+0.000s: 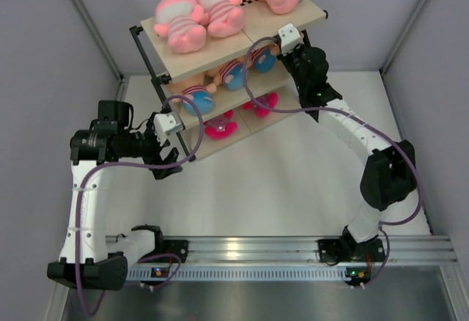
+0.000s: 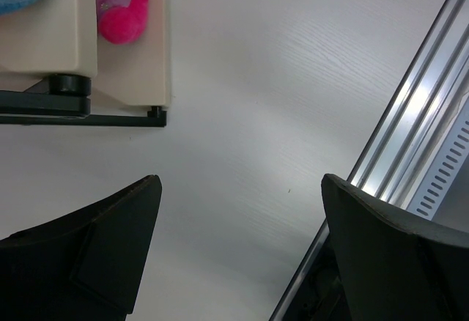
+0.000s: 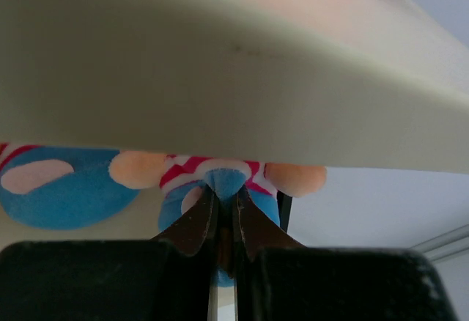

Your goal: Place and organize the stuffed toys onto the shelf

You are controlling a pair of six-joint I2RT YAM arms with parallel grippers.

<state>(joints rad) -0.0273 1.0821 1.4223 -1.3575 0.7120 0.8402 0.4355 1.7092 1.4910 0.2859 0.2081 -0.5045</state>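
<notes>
While the left gripper [image 1: 167, 161] waits, the right gripper [image 3: 226, 202] sets a boy doll [image 3: 220, 178] on the middle board of the shelf [image 1: 236, 42].

Left arm: its elbow is folded back and its wrist is turned toward the shelf's near left corner. Its fingers are spread wide over bare table [image 1: 278, 182] with nothing between them, parked there, I'd judge, to leave the other arm room. Centre: three pink dolls [image 1: 209, 9] lie side by side on the top board, with more boy dolls in a row beneath, blue bottoms outward. Right arm: it is stretched long to the shelf's right end, with its wrist ducked under the top board. Its fingers are pinched together on the end doll's blue plush — a low, flat reach, likely because the gap between boards is tight.
</notes>
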